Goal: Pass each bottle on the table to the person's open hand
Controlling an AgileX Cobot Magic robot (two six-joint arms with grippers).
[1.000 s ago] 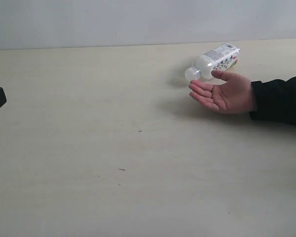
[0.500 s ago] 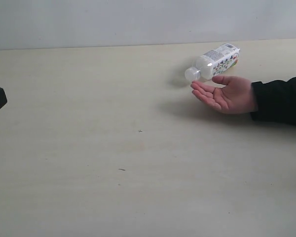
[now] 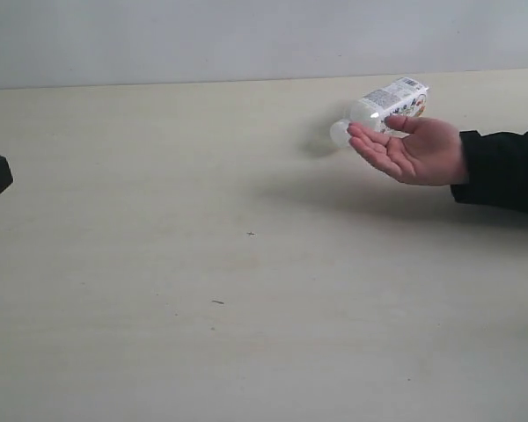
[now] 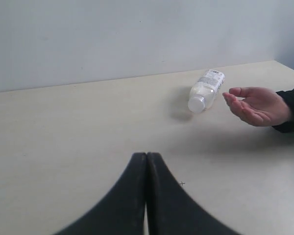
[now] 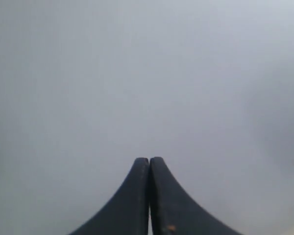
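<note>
One bottle in sight. Far left: left gripper [image 4: 147,156], fingers pressed together, empty, well apart from everything else on the table [image 3: 202,290]. Right of centre, toward the far edge: whitish bottle [image 3: 389,104] lying on its side, white cap pointing left. Just in front of it, the person's open hand [image 3: 414,149], palm up; contact unclear. Judged light, thin-walled, smooth and prone to rolling; best taken across the labelled midbody, not the cap. Label shows coloured print and fine text, too small to read; no brand legible. Last, right gripper [image 5: 149,161]: fingers together, empty, facing blank grey.
</note>
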